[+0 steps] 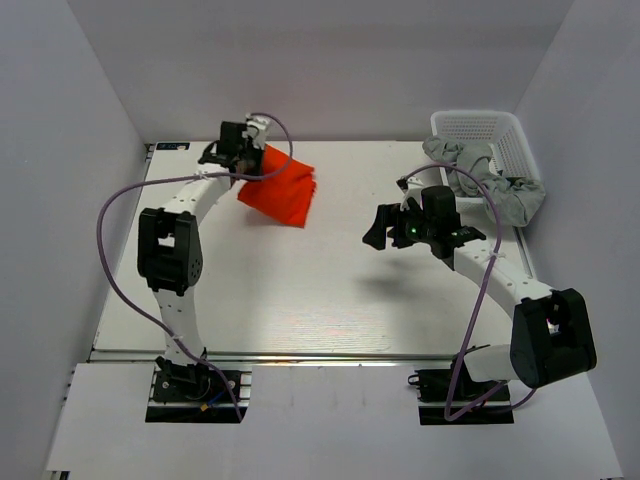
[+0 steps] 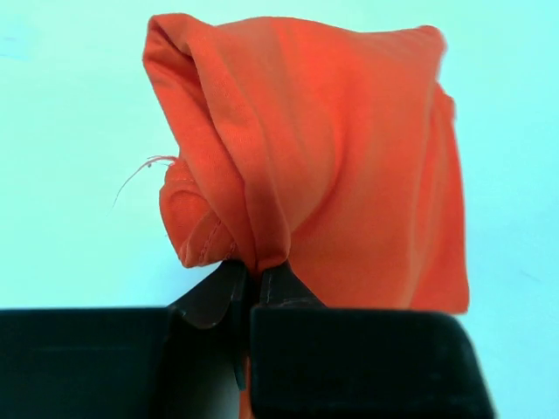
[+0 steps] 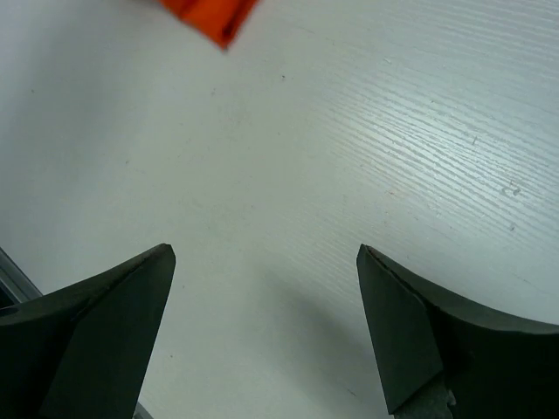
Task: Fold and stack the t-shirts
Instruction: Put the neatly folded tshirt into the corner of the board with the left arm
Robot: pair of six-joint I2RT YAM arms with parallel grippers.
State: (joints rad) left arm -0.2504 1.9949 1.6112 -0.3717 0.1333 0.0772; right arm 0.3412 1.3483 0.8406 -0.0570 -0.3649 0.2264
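At the table's far left the left hand holds up an orange-red t-shirt (image 1: 279, 188).

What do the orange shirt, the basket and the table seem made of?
Orange shirt: soft matte cloth; it creases, with a stitched hem. Basket: probably white plastic; moulded lattice walls. Table: white board, faint wood-like grain, perhaps laminate.

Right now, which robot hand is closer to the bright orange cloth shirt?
Left. The left hand pinches an edge of the bright orange cloth shirt; the right hand hangs open above the white table, farther off.
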